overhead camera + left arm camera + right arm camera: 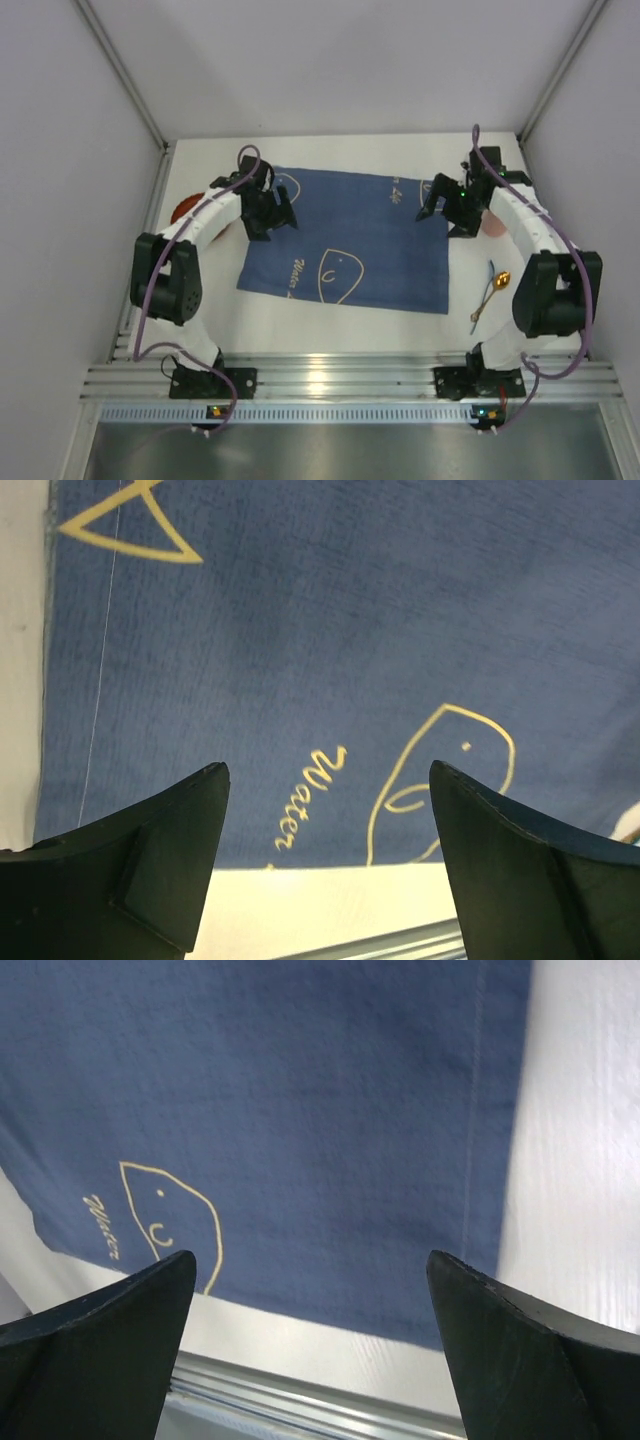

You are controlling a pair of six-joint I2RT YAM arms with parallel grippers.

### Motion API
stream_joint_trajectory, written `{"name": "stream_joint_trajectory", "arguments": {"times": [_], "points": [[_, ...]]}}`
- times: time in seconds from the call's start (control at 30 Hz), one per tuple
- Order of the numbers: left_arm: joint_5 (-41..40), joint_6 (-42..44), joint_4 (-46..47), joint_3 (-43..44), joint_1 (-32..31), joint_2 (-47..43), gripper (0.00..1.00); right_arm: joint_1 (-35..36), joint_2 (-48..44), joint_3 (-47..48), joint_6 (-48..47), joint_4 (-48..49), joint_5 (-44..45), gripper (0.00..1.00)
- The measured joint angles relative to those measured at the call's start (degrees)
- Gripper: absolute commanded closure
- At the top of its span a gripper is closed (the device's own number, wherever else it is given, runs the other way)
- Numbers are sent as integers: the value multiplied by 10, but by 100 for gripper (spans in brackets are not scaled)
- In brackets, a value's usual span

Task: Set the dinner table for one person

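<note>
Table: white top filling the cell floor, with the rail along the near edge.

Mat: blue, lies flat mid-table, slightly skewed to the rail.

Left claw: hangs over the mat's far-left corner, fingers spread, nothing between them.

Right claw: hangs over the far-right corner, fingers spread wide, also empty.

Step in hand, as I judge it:
- The mat looks laid, and neither claw has any cloth.
- The setting itself is not yet begun, since nothing sits on the mat.

Next move, a guess:
- Grip the mat, probably starting with the left claw. The spoon lies on bare table just right of the mat, near the right arm.
- The cloth is thin and flat to the surface, so the claws must drop low.
- The fingers need to close on the cloth so they pinch it squarely and don't slide off.

Top view only:
- The spoon.
- A reddish round thing at the left edge, partly hidden by the left arm. It may be a dish; I cannot tell.
- A pinkish patch behind the right arm, which I cannot identify.
- Where each claw stands on the mat.

Clearer in the wrist views:
- The open gap between the fingers, seen plainly.
- Yellow line drawings and the word "Water" on the cloth.
- The stitched hem.
</note>
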Motion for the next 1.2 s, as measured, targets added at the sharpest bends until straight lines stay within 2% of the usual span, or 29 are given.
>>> {"name": "stream_joint_trajectory", "arguments": {"times": [0.17, 0.37, 0.53, 0.9, 1.1, 1.2], "points": [[3, 19, 12, 12, 2, 86, 17, 46, 150, 118, -3, 21, 6, 0], [4, 29, 4, 12, 2, 106, 18, 70, 319, 264, -7, 31, 31, 0], [4, 29, -6, 12, 2, 106, 18, 71, 423, 343, -6, 17, 43, 0], [20, 10, -22, -26, 2, 106, 19, 73, 576, 605, 0, -9, 25, 0], [19, 7, -37, -15, 2, 113, 19, 71, 589, 625, 9, 5, 9, 0], [16, 8, -42, 18, 2, 136, 19, 68, 550, 554, 6, 49, -9, 0]]}}
